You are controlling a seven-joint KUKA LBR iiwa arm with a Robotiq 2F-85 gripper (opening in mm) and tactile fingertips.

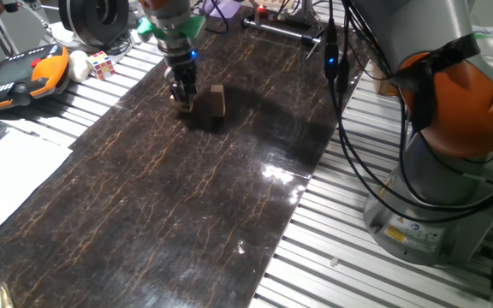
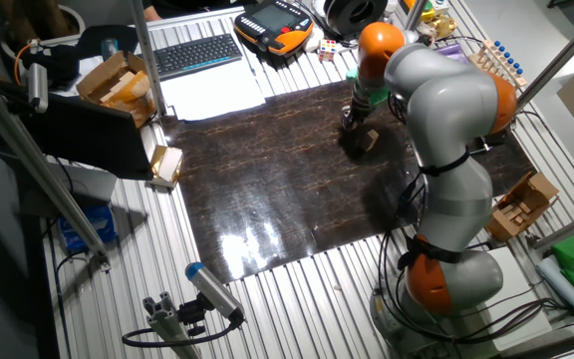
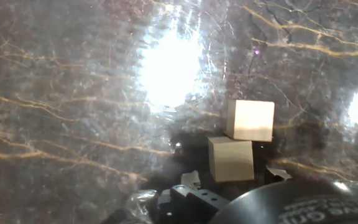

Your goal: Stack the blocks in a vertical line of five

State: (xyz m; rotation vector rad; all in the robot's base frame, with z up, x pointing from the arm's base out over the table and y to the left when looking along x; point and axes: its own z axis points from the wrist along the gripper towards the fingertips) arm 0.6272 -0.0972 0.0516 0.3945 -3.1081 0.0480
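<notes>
- Your gripper is down low on the dark marble-look mat, fingers pointing straight at the surface, with a small wooden block right at the fingertips.
- Honestly, you can't tell from any view whether the fingers are clamped on that block or just parked around it. In one fixed view the fingers cover most of it, and the other fixed view is too far off.
- A taller wooden piece stands just beside the hand. It looks like blocks already stacked, though the count doesn't read from here.
- The hand view shows two light-tan cubes: a near block just ahead of the fingers and a far block right behind it, touching or nearly so. Whether the far one sits on top or on the mat behind is hard to say from that angle.
- My guess on why the hand is so low and vertical: a straight-down approach keeps the block square, so it lands flat on the stack.
- The tower looks far from five, so most of the job is left.
- The Rubik's cube is well off to the side on the slatted table, not part of this.
</notes>
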